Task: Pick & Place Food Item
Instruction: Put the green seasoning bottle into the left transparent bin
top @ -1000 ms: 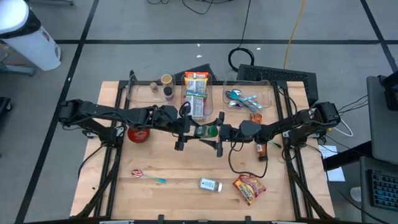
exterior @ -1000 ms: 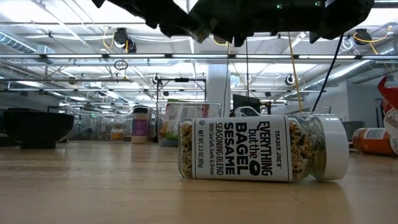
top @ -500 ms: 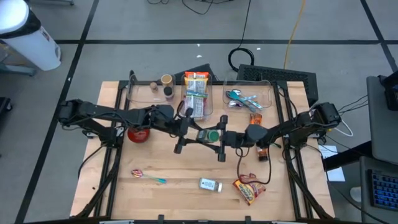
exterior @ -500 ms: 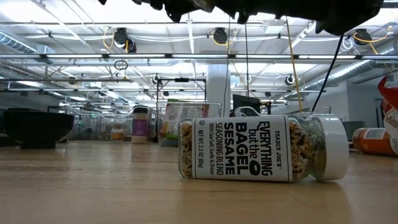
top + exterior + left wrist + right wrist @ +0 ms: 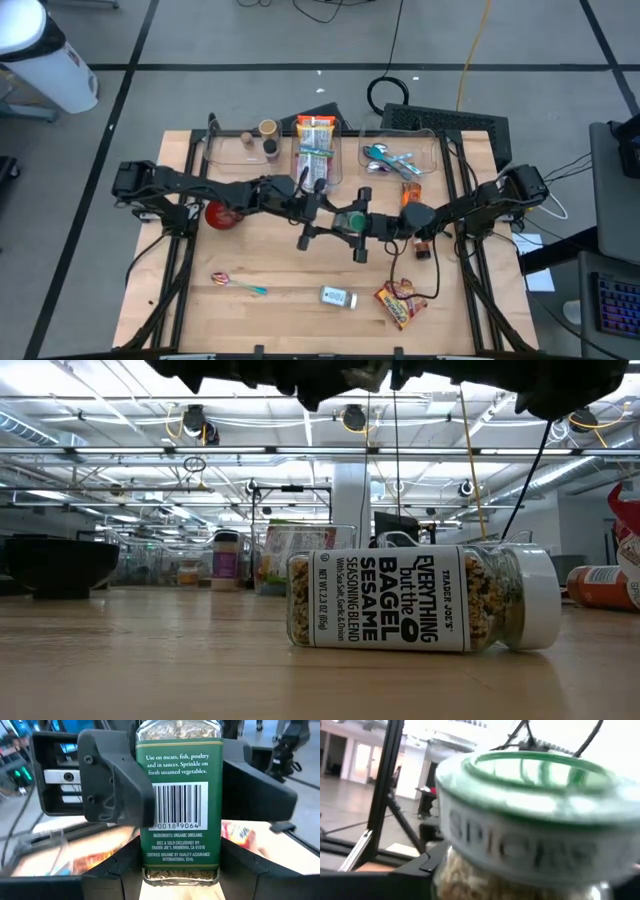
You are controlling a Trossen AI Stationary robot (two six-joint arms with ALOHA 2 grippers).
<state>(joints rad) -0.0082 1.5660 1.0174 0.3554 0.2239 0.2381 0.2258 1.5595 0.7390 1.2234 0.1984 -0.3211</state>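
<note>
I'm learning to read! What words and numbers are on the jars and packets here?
Seasoning jar: "TRADER JOE'S", "EVERYTHING but the BAGEL SESAME SEASONING BLEND".
Oregano jar: "Use on meats, fish, poultry and in sauces. Sprinkle on fresh steamed vegetables.", "0018 9064", "INGREDIENTS: ORGANIC OREGANO."
Its lid: "SPICES".
Snack packets: too small to read.

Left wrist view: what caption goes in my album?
Left gripper holds a green oregano jar up to the right gripper.

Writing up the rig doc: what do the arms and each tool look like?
Both arms, the left arm and right arm, are dark, slender, jointed links, each mounted at a table side. A black cable loops down beside the right one. Each tool is matte black, left tool and right tool, with blocky, angular fingers showing recessed screws.
</note>
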